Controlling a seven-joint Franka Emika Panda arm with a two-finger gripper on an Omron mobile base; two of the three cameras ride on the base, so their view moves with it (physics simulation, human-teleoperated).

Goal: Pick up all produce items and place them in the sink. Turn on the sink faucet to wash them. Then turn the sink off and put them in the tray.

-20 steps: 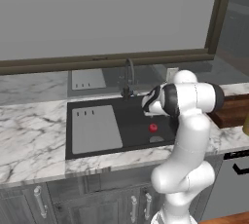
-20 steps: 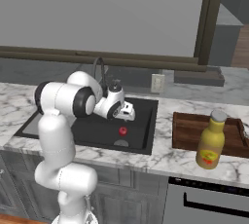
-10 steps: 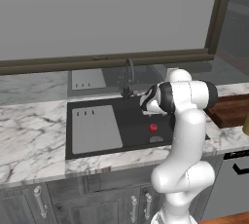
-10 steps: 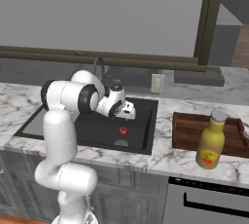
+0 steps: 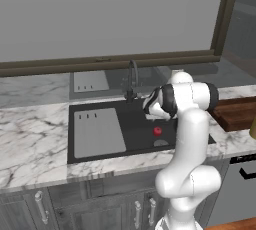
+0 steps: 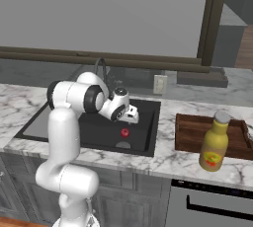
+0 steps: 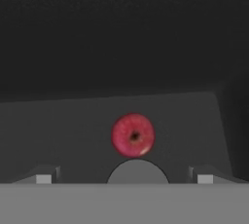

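Observation:
A small glossy red produce item (image 5: 157, 131) (image 6: 125, 132) lies on the floor of the black sink (image 5: 135, 124) (image 6: 99, 127), just beside the round drain (image 5: 161, 143). My gripper (image 5: 150, 115) (image 6: 132, 119) hangs open a little above it, tilted down into the basin. In the hand view the fruit (image 7: 133, 135) sits centred between my spread fingertips (image 7: 44, 178), apart from them, and my gripper (image 7: 124, 179) holds nothing. The dark gooseneck sink faucet (image 5: 132, 76) (image 6: 101, 65) stands at the basin's back edge. To the right the brown wooden tray (image 5: 237, 114) (image 6: 190, 130) rests on the counter.
A flat light-grey panel (image 5: 97, 133) covers the sink's left part. A yellow bottle (image 6: 215, 142) stands at the tray's front. Marble counter (image 5: 35, 139) surrounds the basin, with a window sill behind it and cabinet fronts below.
The arm's upper links have shifted slightly. The gripper stays open over the fruit, which has not moved.

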